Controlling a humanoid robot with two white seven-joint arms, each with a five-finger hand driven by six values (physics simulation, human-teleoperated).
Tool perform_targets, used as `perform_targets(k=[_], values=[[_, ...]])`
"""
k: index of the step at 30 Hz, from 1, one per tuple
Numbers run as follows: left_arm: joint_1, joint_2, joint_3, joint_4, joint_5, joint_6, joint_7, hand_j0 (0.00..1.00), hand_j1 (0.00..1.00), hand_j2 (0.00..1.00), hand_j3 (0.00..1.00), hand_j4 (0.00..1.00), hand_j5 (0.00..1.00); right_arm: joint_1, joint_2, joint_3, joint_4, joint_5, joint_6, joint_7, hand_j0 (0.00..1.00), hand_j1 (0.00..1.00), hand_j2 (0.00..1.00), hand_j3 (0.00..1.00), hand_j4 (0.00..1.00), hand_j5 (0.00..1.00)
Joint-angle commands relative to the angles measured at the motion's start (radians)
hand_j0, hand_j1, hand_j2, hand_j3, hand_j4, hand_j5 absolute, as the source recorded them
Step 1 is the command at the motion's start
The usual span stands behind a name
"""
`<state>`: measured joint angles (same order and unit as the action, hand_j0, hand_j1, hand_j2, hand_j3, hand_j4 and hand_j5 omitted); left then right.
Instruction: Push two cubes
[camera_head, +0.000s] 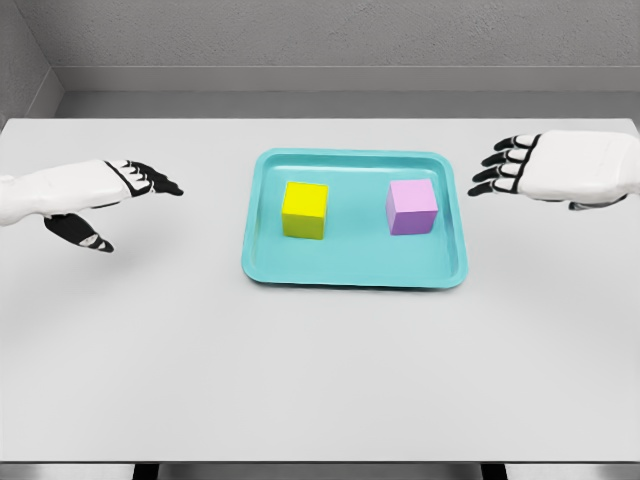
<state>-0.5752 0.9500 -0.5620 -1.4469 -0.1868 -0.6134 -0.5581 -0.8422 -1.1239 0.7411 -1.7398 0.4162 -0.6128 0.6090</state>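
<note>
Yellow cube (305, 209) and pink cube (412, 207) in tray (355, 275) — arms cropped

Bare table (320, 380) all round the teal tray (262, 215); both sides clear for approach. Tray rim blocks low sweeps (raised lip). Open gap btwn yellow cube (305, 209) & purple cube (412, 207).

L hand (120, 190) | R hand (545, 170) | white shells, blk finger segs
</note>
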Motion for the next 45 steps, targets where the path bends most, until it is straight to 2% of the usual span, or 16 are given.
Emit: perform_targets(k=[1,5,6,7,8,9,10,11,14,16,21,24,30,34,38,45], values=[[0.000,0.001,0.001,0.000,0.006,0.003,-0.005,1.00,1.00,1.00,1.00,1.00,1.00,-0.002,0.004,0.004,-0.007,-0.001,0.002,0.002,1.00,1.00,1.00,1.00,1.00,1.00],[-0.037,-0.030,-0.001,0.068,0.015,0.003,-0.002,1.00,1.00,1.00,1.00,1.00,1.00,-0.014,-0.059,-0.014,0.036,-0.011,0.002,0.002,1.00,1.00,1.00,1.00,1.00,1.00],[-0.058,-0.034,-0.003,0.098,0.007,0.003,-0.002,0.84,0.84,0.84,0.84,0.84,0.84,-0.005,-0.054,-0.005,0.036,-0.011,0.002,0.002,1.00,1.00,1.00,1.00,1.00,1.00],[-0.084,-0.034,-0.044,0.102,-0.009,0.003,-0.008,0.47,0.47,0.47,0.47,0.47,0.47,-0.006,-0.053,0.001,0.034,-0.011,0.002,0.002,1.00,1.00,1.00,1.00,1.00,1.00],[-0.147,-0.034,-0.073,0.097,-0.036,0.003,-0.052,0.34,0.34,0.34,0.34,0.34,0.34,-0.005,-0.051,0.001,0.036,-0.011,0.002,0.002,0.73,0.73,0.73,0.73,0.73,0.73],[-0.196,-0.043,-0.073,0.102,-0.040,0.003,-0.053,0.34,0.34,0.34,0.34,0.34,0.34,0.006,-0.048,0.007,0.036,-0.013,0.002,0.002,0.29,0.29,0.29,0.29,0.29,0.29],[-0.198,-0.066,-0.078,0.106,-0.051,0.003,-0.053,0.28,0.28,0.28,0.28,0.28,0.28,0.002,-0.013,0.044,0.036,-0.013,0.002,0.002,0.00,0.00,0.00,0.00,0.00,0.00],[-0.209,-0.129,-0.105,0.140,-0.091,0.003,-0.053,0.21,0.21,0.21,0.21,0.21,0.21,0.002,0.009,0.078,0.036,-0.013,0.002,0.002,0.00,0.00,0.00,0.00,0.00,0.00],[-0.221,-0.277,-0.139,0.154,-0.125,0.003,-0.053,0.22,0.22,0.22,0.22,0.22,0.22,0.005,0.033,0.110,0.063,-0.002,0.002,0.002,0.00,0.00,0.00,0.00,0.00,0.00],[-0.219,-0.323,-0.153,0.270,-0.125,0.003,-0.053,0.22,0.22,0.22,0.22,0.22,0.22,0.000,0.068,0.112,0.100,-0.001,0.002,0.002,0.00,0.00,0.00,0.00,0.00,0.00],[-0.241,-0.320,-0.154,0.310,-0.120,0.003,-0.053,0.23,0.23,0.23,0.23,0.23,0.23,-0.008,0.124,0.112,0.152,0.006,0.002,0.002,0.00,0.00,0.00,0.00,0.00,0.00],[-0.259,-0.324,-0.216,0.306,-0.132,0.003,-0.053,0.23,0.23,0.23,0.23,0.23,0.23,-0.015,0.157,0.132,0.155,0.039,0.002,0.002,0.00,0.00,0.00,0.00,0.00,0.00],[-0.267,-0.338,-0.239,0.253,-0.272,0.003,-0.053,0.23,0.23,0.23,0.23,0.23,0.23,-0.041,0.228,0.165,0.229,0.076,0.002,0.002,0.00,0.00,0.00,0.00,0.00,0.00],[-0.276,-0.401,-0.223,0.312,-0.353,0.003,-0.053,0.23,0.23,0.23,0.23,0.23,0.23,-0.058,0.268,0.188,0.284,0.088,0.002,0.002,0.00,0.00,0.00,0.00,0.00,0.00],[-0.311,-0.451,-0.223,0.396,-0.356,0.003,-0.053,0.23,0.23,0.23,0.23,0.23,0.23,-0.071,0.297,0.195,0.329,0.092,0.002,0.002,0.00,0.00,0.00,0.00,0.00,0.00],[-0.318,-0.516,-0.250,0.402,-0.413,0.003,-0.053,0.23,0.23,0.23,0.23,0.23,0.23,-0.087,0.334,0.207,0.418,0.093,0.002,0.002,0.00,0.00,0.00,0.00,0.00,0.00]])
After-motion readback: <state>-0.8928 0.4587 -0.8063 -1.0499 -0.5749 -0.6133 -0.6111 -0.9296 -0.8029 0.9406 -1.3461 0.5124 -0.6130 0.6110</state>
